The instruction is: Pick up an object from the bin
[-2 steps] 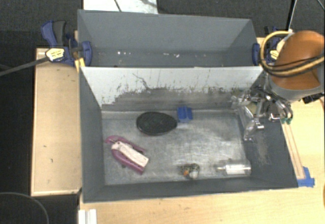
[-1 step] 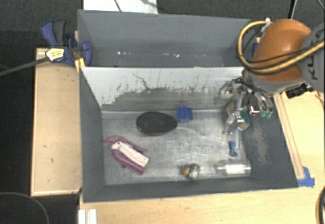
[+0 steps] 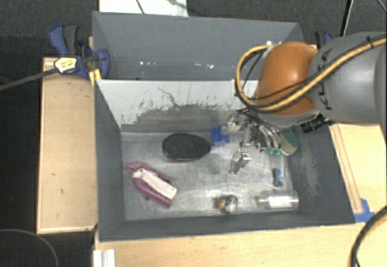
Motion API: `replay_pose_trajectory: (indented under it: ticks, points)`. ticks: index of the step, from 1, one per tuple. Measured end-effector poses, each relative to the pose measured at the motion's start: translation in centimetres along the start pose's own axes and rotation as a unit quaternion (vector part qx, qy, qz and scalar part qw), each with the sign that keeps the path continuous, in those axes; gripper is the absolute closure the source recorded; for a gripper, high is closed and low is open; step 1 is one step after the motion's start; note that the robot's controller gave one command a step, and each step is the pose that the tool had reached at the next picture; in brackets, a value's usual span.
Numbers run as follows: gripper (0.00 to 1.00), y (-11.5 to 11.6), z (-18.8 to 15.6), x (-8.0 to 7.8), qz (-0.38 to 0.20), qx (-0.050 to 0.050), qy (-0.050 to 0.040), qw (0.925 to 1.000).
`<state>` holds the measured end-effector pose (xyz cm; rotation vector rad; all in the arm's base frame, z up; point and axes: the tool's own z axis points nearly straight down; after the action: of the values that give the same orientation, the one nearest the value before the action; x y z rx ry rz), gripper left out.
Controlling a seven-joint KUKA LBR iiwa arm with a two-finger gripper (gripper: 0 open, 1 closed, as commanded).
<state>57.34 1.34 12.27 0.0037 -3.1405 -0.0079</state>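
Observation:
My gripper (image 3: pixel 237 164) hangs low over the bin floor, right of centre, above a bare patch. A small blue block (image 3: pixel 219 135) lies just to its upper left, and a flat black disc (image 3: pixel 185 146) lies further left. To its right, a thin blue stick (image 3: pixel 277 176) lies on the floor. A small round metallic piece (image 3: pixel 227 203) sits below the gripper, near the front wall. Nothing shows inside the gripper.
A white cylinder (image 3: pixel 279 201) lies in the front right corner and a purple and white object (image 3: pixel 152 183) at the front left. A teal piece (image 3: pixel 289 141) lies partly under the wrist. The orange cover and its cables hide the back right of the bin.

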Motion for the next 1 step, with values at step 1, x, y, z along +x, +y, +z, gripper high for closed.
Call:
replay_pose_trajectory:
  ticks: [1]
  points:
    - [0.00, 2.25, -10.16, 0.96, -0.006, 0.002, -0.0062, 1.0000]
